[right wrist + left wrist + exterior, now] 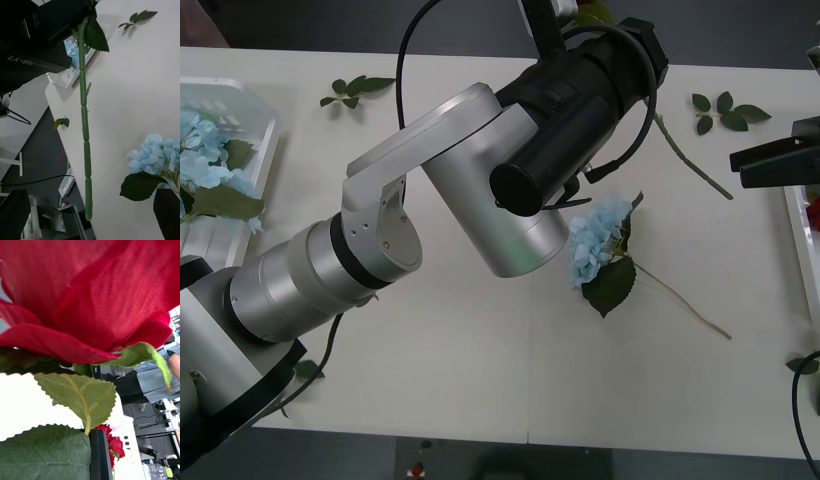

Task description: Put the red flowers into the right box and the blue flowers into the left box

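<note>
My left arm reaches across the table, and its gripper (77,26) is shut on the top of a red flower's long green stem (85,123). The stem (690,155) slants over the table's far right. That rose's bloom (90,292) sits right at the left wrist, beside one black finger (99,453). One blue flower (600,240) lies mid-table. The left box (268,150) holds blue flowers (202,150). The right box (800,240) shows its rim, with red roses (112,444) inside. My right gripper (755,165) hovers open just left of the right box, to the right of the stem.
Loose green leaf sprigs lie at the far left (355,88), the far right (725,108) and at the near edge (305,370). The bulky left forearm (510,190) spans the table's middle, above the surface.
</note>
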`<state>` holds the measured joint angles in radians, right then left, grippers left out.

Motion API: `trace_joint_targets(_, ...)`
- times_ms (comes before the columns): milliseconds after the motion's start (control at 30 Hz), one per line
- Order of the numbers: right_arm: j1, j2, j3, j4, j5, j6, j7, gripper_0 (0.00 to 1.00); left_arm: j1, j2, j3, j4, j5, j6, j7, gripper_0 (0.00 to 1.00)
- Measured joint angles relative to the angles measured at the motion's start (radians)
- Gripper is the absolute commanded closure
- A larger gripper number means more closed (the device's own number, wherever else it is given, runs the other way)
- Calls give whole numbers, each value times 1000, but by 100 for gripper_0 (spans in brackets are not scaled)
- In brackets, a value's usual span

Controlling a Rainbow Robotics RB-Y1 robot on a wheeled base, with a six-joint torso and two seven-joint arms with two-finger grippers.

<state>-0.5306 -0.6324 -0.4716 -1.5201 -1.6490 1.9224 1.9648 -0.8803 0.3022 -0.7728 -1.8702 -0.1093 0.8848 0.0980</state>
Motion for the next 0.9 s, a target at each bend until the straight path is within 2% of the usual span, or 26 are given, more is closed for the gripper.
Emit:
trace_joint_targets(167,-37,0,41,0,0,0,-148,4,0,0,0,0,0,0,9,100)
trace_joint_targets(467,-77,28,58,0,0,0,-284,4,0,0,0,-3,-2,0,25,100)
trace_joint_targets(633,-78,61,73,0,0,-1,-288,4,0,0,0,-3,-3,-1,25,100)
trace_joint_targets(900,-78,84,154,0,19,-76,-288,4,0,0,0,-3,-3,-1,25,100)
